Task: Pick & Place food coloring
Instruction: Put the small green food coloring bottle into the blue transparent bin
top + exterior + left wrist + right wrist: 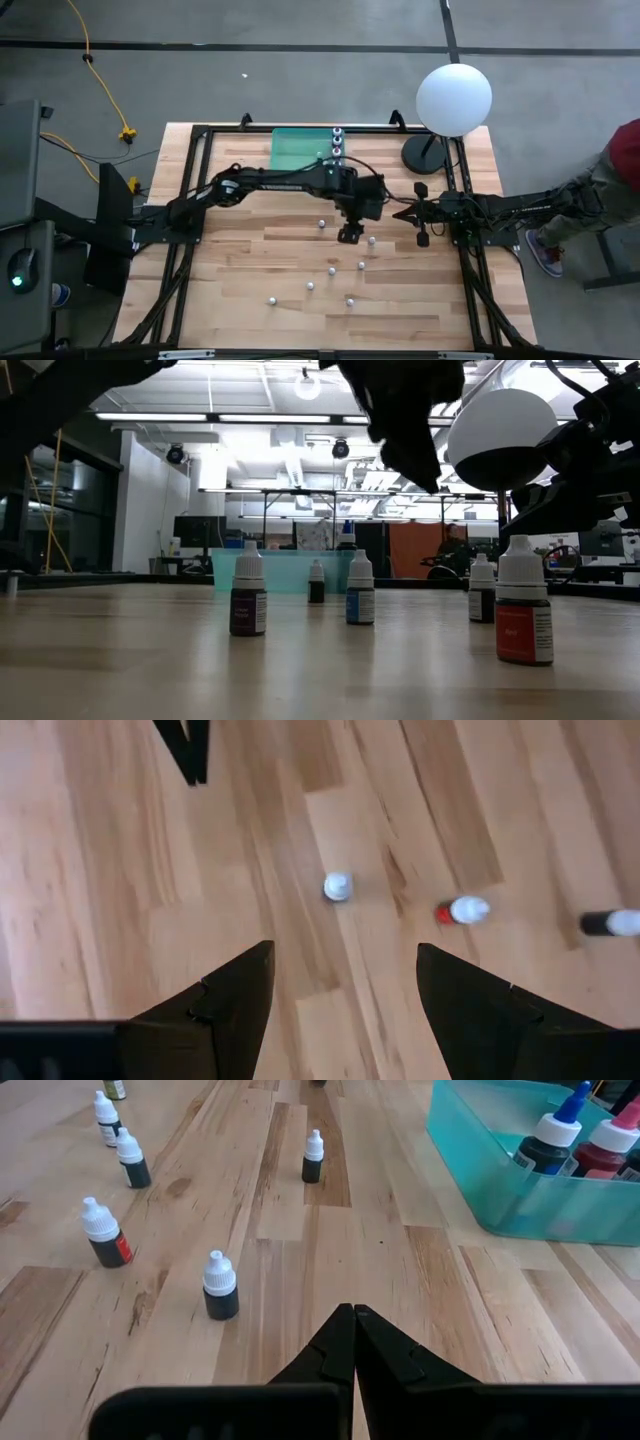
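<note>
Several small food coloring bottles with white caps stand upright on the wooden table (240, 250), among them one (372, 240) and another (361, 265). More stand in the teal bin (300, 148) at the far edge. My left gripper (350, 235) hangs open above the table's middle, touching nothing. In its wrist view a white-capped bottle (338, 886) stands ahead of the gap between its fingers (345, 955), with a red bottle (462, 910) and a dark one (610, 923) to one side. My right gripper (353, 1312) waits shut at the right (400, 212).
A white globe lamp (454, 98) on a dark round base (428, 153) stands at the far right corner. Black frame rails (190, 200) run along the table's sides. A person's legs (600, 190) show beyond the right edge.
</note>
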